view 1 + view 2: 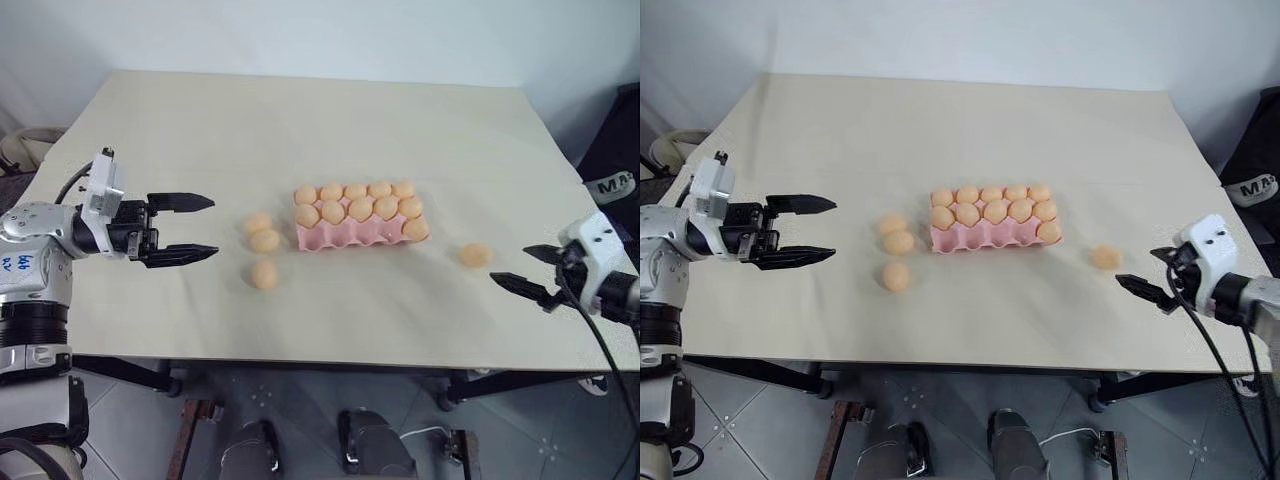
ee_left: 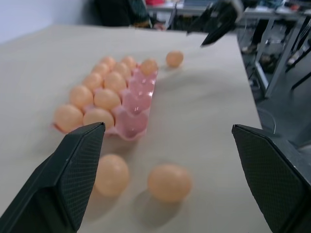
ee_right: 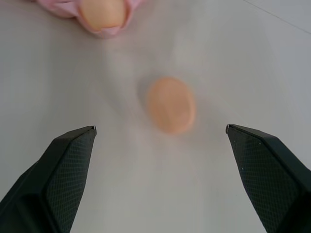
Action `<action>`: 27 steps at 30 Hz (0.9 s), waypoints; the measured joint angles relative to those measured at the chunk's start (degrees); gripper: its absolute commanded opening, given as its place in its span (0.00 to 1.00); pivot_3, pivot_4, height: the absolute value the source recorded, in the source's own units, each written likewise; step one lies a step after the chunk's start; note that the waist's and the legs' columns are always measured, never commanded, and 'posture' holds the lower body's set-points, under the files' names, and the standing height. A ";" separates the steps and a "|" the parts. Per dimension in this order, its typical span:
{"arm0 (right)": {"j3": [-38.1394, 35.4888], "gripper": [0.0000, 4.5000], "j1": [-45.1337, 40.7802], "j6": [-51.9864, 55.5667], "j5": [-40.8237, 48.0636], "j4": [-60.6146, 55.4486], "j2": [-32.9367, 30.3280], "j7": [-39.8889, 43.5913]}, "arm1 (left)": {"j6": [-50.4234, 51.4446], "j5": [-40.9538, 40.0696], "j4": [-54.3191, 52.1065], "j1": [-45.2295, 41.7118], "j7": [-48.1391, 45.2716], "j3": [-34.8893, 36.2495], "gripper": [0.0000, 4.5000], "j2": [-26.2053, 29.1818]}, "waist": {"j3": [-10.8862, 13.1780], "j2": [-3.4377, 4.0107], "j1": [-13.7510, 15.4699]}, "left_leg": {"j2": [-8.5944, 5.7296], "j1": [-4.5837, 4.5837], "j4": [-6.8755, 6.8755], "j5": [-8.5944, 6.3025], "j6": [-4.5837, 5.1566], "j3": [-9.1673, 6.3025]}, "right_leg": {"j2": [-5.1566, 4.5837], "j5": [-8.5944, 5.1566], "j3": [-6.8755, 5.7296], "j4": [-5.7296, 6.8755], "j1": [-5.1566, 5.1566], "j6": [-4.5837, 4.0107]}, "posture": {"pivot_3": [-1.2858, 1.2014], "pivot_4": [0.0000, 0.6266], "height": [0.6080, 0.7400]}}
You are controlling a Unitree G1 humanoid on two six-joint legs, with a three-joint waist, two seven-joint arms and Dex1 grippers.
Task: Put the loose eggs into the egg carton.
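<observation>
The pink egg carton point(image 1: 345, 238) lies mid-table with its back two rows full of eggs and one egg in the front row's right cup. Three loose eggs sit just left of it: two touching point(image 1: 258, 222) point(image 1: 265, 241) and one nearer the front point(image 1: 264, 274). Another loose egg point(image 1: 476, 255) lies right of the carton. My left gripper point(image 1: 213, 227) is open, level, pointing at the left cluster from a hand's length away. My right gripper point(image 1: 512, 264) is open, tilted down toward the right egg point(image 3: 171, 105), which lies ahead between its fingers, untouched.
The pale table point(image 1: 330, 120) ends close to the front. A black object point(image 1: 612, 180) stands past the table's right edge. In the left wrist view the right gripper point(image 2: 218, 19) hangs beyond the far egg point(image 2: 174, 58).
</observation>
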 measured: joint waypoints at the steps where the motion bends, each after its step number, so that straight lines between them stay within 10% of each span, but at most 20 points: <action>1: 0.55 1.00 -0.95 0.03 -0.20 0.38 0.65 -0.74 | -0.06 -0.57 0.03 0.43 0.00 0.23 0.99 -0.04 | 0.00 0.00 0.00 | 0.01 0.00 -0.01 0.00 0.00 -0.01 | 0.01 0.00 -0.01 0.00 0.00 0.00 | 0.52 0.24 1.00; 27: 7.26 1.00 -10.61 -14.99 -8.85 18.22 12.79 -6.33 | 0.59 -3.57 -4.10 4.51 0.05 1.26 0.99 -1.57 | 0.04 0.08 -0.07 | 0.00 -0.02 -0.05 0.07 -0.08 0.00 | 0.06 0.03 -0.01 0.00 -0.01 0.06 | 0.52 0.24 1.00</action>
